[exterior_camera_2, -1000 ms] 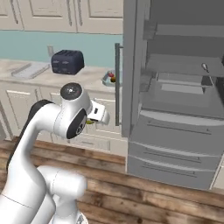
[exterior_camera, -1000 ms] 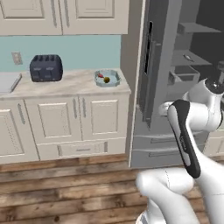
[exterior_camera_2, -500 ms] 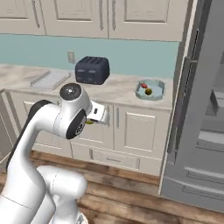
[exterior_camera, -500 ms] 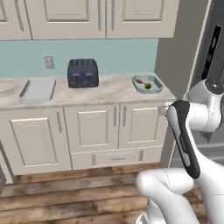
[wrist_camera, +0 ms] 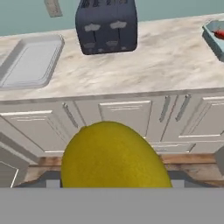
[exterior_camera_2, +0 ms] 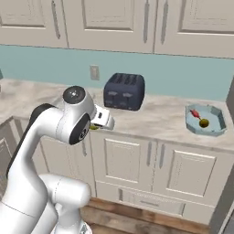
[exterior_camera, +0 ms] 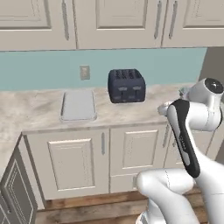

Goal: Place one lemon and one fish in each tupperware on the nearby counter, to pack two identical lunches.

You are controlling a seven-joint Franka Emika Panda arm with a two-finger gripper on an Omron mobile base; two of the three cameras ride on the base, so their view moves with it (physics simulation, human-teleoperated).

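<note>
A big yellow lemon (wrist_camera: 113, 157) sits between the fingers of my gripper (wrist_camera: 114, 181), which is shut on it in front of the counter (wrist_camera: 175, 65). From the right base view the gripper (exterior_camera_2: 97, 125) hangs just short of the counter edge, a sliver of that lemon (exterior_camera_2: 93, 127) showing under the hand. The flat light grey tupperware (exterior_camera: 78, 105) (wrist_camera: 30, 61) lies left of the toaster. The pale blue-grey tupperware (exterior_camera_2: 205, 119) at the right end of the counter holds a red fish (exterior_camera_2: 195, 113) and another lemon (exterior_camera_2: 204, 122).
A dark navy toaster (exterior_camera: 127, 85) (exterior_camera_2: 124, 91) stands against the teal wall between the two containers. Cream cabinet doors (exterior_camera: 70, 162) with metal handles run below the counter, and wall cabinets (exterior_camera: 113, 19) hang above. A wall socket (exterior_camera: 84, 72) is left of the toaster.
The base has driven left, away from the open fridge, so both base views now face the counter. The lemon stays in the gripper, and the arm's pose is unchanged.
</note>
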